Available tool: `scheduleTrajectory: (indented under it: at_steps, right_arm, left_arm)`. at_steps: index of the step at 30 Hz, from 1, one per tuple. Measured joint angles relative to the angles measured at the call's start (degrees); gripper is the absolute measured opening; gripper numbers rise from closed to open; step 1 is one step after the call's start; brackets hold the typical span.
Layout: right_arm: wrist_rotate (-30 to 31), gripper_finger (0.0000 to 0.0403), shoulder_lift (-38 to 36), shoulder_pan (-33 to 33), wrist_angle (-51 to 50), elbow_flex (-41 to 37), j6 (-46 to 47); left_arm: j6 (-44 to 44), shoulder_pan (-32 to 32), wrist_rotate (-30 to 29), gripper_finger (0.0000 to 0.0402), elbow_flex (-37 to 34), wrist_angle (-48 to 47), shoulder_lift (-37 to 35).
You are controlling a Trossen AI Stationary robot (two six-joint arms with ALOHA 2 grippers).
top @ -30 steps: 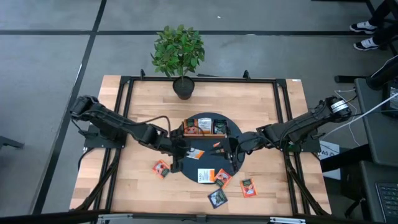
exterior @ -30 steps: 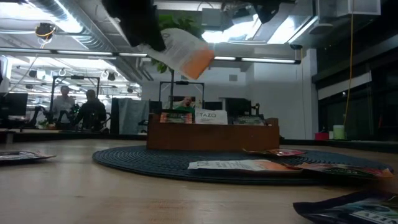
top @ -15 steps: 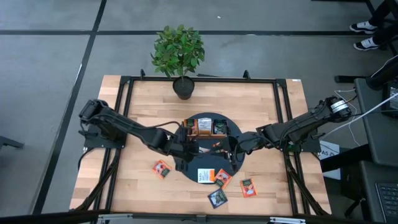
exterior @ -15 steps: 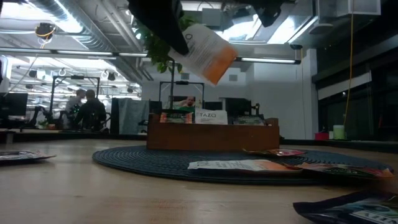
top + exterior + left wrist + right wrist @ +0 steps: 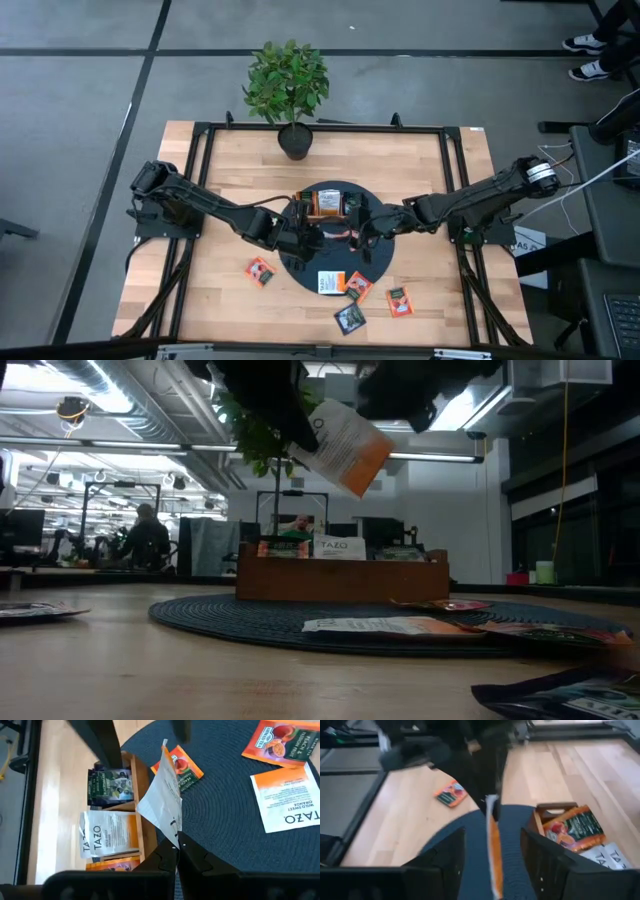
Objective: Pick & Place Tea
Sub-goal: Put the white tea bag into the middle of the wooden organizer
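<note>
a few tea bags (image 5: 107, 840) already sit in the wooden tray (image 5: 137, 795), the left gripper (image 5: 176, 851) pinches another white-and-orange sachet (image 5: 165, 790) above it with closed jaws, the right gripper (image 5: 492, 850) has its jaws apart nearby, and several loose sachets (image 5: 352, 290) remain on the tabletop (image 5: 420, 170).

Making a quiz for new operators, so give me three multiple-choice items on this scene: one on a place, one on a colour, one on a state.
1. Where is the held sachet?
A. above the round mat
B. beside the plant
C. off the table

2. Its colours?
A. green and black
B. white and orange
C. all red

3. The left end effector is:
A. wide open
B. out of view
C. shut on the sachet

Answers: 1 A, low view shows it hanging over the mat; 2 B, white top, orange bottom; 3 C, left wrist view shows the fingertips pinching its edge.
</note>
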Motion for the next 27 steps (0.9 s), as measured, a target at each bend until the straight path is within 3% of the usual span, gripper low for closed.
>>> scheduleTrajectory:
  at_steps: [7, 15, 27]
  right_arm:
    - [0.0, 0.0192, 2.0, -1.3, 3.1, 0.0, -4.4]
    - [-0.1, 0.0191, 2.0, -1.4, 4.2, 0.0, -3.4]
    - [-1.2, 0.0148, 3.0, -1.3, 3.2, 0.0, -2.6]
  left_arm:
    - [0.1, 0.0, -0.2, 0.0002, 0.0, 0.5, 0.0]
    - [0.3, 0.1, -0.8, 0.0003, 0.0, 1.4, 0.8]
    - [3.4, 1.2, -1.8, 0.0003, 0.0, 3.4, 2.7]
